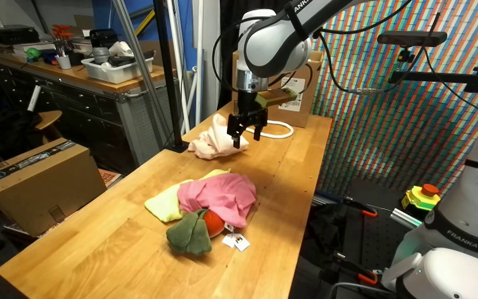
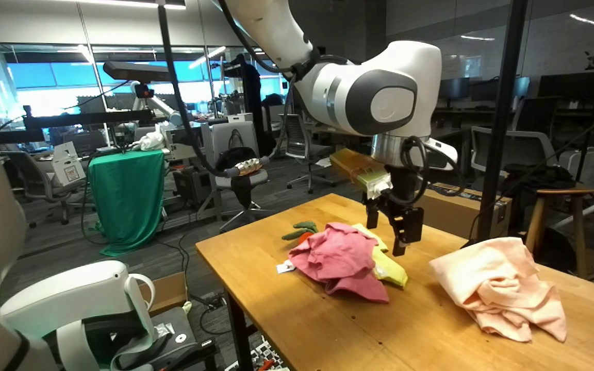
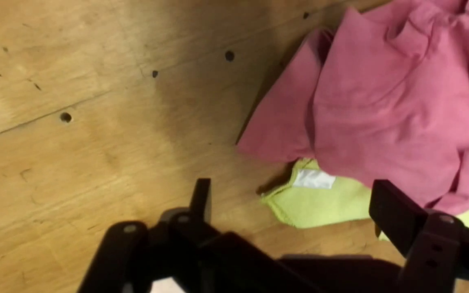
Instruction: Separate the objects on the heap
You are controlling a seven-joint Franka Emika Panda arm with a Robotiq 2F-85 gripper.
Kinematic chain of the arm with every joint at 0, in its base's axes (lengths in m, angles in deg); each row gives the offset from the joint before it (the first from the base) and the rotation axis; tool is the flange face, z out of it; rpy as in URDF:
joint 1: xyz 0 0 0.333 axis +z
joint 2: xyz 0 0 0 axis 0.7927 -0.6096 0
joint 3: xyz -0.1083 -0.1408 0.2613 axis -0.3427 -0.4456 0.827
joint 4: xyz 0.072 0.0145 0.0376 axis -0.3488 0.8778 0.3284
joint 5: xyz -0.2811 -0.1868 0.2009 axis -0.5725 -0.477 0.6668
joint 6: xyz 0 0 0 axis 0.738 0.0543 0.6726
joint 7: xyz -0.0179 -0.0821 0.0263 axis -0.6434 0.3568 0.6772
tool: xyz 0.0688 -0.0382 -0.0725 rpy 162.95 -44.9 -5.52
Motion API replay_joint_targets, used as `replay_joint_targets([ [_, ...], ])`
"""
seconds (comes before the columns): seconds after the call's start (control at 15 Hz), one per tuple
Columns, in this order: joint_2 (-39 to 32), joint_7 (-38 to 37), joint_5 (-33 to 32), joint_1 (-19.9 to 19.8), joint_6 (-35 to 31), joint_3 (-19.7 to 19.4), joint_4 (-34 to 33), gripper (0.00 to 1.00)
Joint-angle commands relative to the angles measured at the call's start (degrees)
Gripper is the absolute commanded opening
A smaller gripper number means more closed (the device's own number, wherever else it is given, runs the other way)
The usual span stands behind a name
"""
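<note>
"Green plush [image 1: 189, 236] lay nearest in an exterior view, midway between the long edges of the worktop [image 1: 98, 253]. Was the red rounded thing [image 1: 213, 224] touching it part of the same toy?"

"I couldn't tell. White tags [image 1: 240, 242] lay beside them, towards the right-hand long edge as seen there."

"And behind those?"

"The heap [image 1: 212, 193]: a yellow cloth [image 1: 162, 205] underneath, poking out towards the left-hand long edge, and a pink cloth [image 1: 230, 189] bunched on top."

"So pink was the natural next piece?"

"To my mind, yes. It lay over yellow, so the move called for coming down on a raised fold, pinching that alone and lifting it off without dragging yellow along."

"And where was the gripper [image 1: 247, 140]?"

"Farther off, hanging over the worktop, its jaws spread with nothing between them. I took the step in hand to be lining up that next grasp."

"Did anything lie separate?"

"A peach cloth [image 1: 214, 143] lay well apart from the heap, just beside the black post [image 1: 169, 79] near the left-hand long edge, so I counted it as sorted. Past it, a cardboard box [image 1: 308, 95] stood towards the far edge."
</note>
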State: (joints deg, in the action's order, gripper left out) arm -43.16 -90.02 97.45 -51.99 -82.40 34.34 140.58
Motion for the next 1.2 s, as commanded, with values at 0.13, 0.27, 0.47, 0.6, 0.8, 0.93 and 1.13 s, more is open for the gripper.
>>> replay_joint_targets([
  [0.13, -1.4, 8.6, -1.6, 0.4, 3.6, 2.2, 0.0, 1.00],
  [0.27, -2.5, 11.1, -2.4, 0.8, 2.6, 3.0, 0.2, 1.00],
  [0.47, -3.8, 14.1, -3.7, 1.4, -0.8, 4.2, 1.1, 1.00],
  [0.6, -4.7, 16.2, -3.4, 1.6, -3.3, 5.2, 1.6, 1.00],
  [0.8, -5.8, 18.9, -3.2, 1.9, -7.8, 6.6, 2.4, 1.00],
  [0.93, -6.2, 20.8, -2.9, 1.9, -10.4, 7.5, 2.9, 1.00],
  [1.13, -6.6, 23.1, -3.1, 1.9, -13.7, 8.7, 3.6, 1.00],
])
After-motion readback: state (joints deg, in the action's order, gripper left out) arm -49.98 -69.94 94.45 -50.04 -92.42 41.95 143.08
